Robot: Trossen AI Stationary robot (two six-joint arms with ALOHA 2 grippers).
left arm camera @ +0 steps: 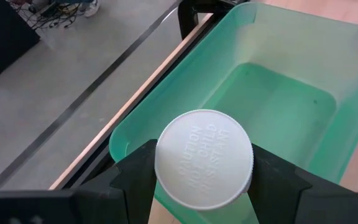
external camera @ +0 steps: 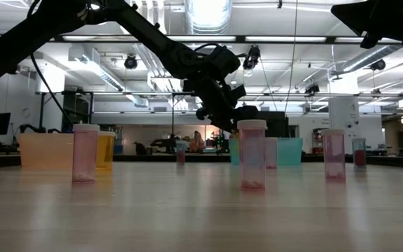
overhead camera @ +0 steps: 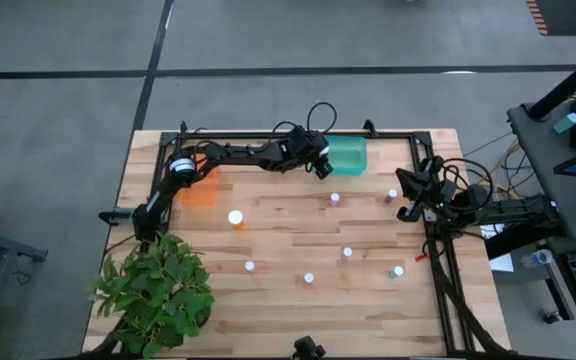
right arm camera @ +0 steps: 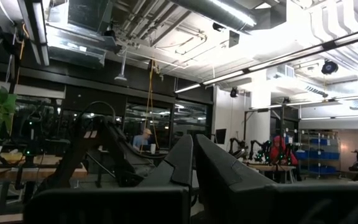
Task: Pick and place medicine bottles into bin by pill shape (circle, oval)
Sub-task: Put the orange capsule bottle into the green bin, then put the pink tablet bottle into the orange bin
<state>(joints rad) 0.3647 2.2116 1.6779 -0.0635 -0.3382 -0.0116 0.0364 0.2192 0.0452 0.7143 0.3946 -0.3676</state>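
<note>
White-capped medicine bottle [left arm camera: 204,159] is sitting clamped in the left claw [left arm camera: 202,177] above the green bin [left arm camera: 291,93]'s near rim | judged light, rigid, slick plastic; gripping under the cap suits | right claw [right arm camera: 193,163] is waiting pressed together, right of that bin.

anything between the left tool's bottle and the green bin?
Nothing. In the left wrist view the held bottle, gripped by the left tool, hangs directly over the green bin, with only air between.

A robotics lab in an open industrial hall; bare ceiling ducts [right arm camera: 135,15], strip lights [external camera: 208,10], other robot arms [right arm camera: 272,149] on benches.
</note>
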